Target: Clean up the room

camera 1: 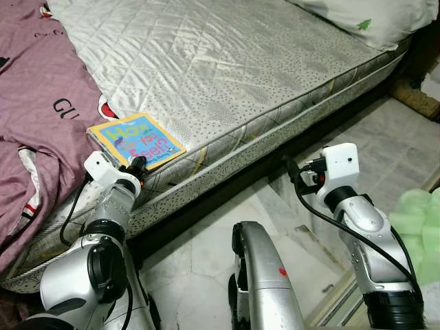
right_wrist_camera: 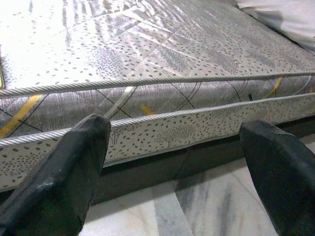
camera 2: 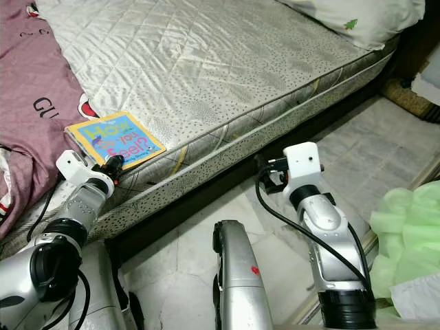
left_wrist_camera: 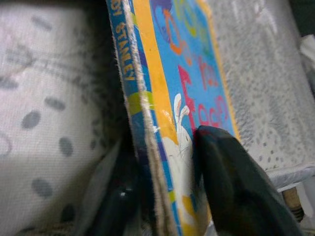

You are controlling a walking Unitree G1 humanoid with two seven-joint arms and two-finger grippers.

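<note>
Two grippers are in view, one working and one idle. Nearest the camera, the left gripper sits at the near edge of the mattress, its two black fingers closed on the near corner of a children's book. The left wrist view confirms the hold: one finger lies on the bright cover, the other under the worn spine, so the book is pinched through its thickness. That edge-on grip suits a flat, thin thing that cannot be grasped from above while it lies on the quilted surface. The book itself rests on the mattress close to the piping, overhanging little if at all, with one corner touching a purple blanket spread over the left part of the bed.

The right gripper hangs off to the right, over the pale tiled floor and level with the side of the mattress. Its fingers stand well apart with nothing between them, which I judge to be a waiting posture that keeps it clear of the working arm.

A green plastic bag lies on the floor at the far right. At the far end of the bed a white pillow rests on the mattress.

Judgement: the book is secured but not yet lifted; removal from the bed is the step in hand.
</note>
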